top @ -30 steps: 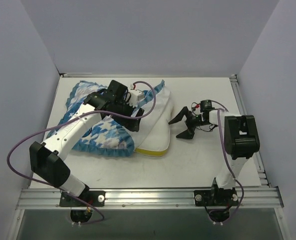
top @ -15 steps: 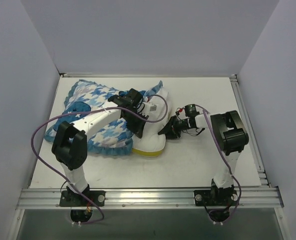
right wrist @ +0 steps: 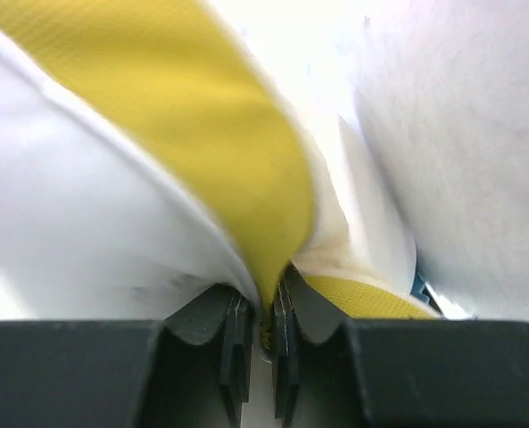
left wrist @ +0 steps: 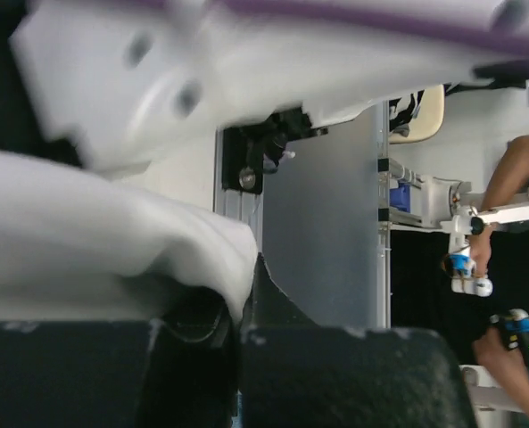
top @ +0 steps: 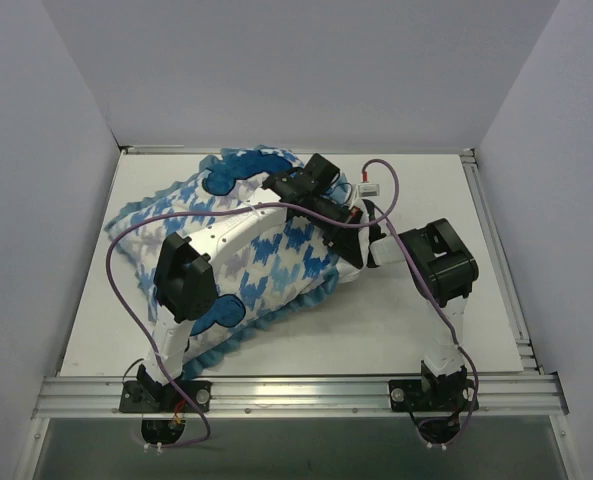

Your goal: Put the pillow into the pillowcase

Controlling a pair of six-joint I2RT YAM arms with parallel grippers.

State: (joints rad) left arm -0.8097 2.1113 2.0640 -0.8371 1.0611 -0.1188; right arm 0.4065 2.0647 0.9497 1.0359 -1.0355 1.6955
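The pillowcase (top: 241, 262) is heaped over the left and middle of the counter (top: 426, 330), houndstooth side up, with teal ruffle along its near edge. The left arm lies across it, with the left claw (top: 348, 215) at its right end. The right claw (top: 364, 252) sits at that same end, close beside. Of the pillow (top: 349, 267), only a thin white sliver shows there.

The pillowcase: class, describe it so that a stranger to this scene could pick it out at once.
On the white table, look left of centre, beneath the left arm. The pillowcase is the big soft cover heaped there. Blue-white houndstooth, dark blue patches and a teal ruffled edge set it apart from the pale, yellow-banded pillow.
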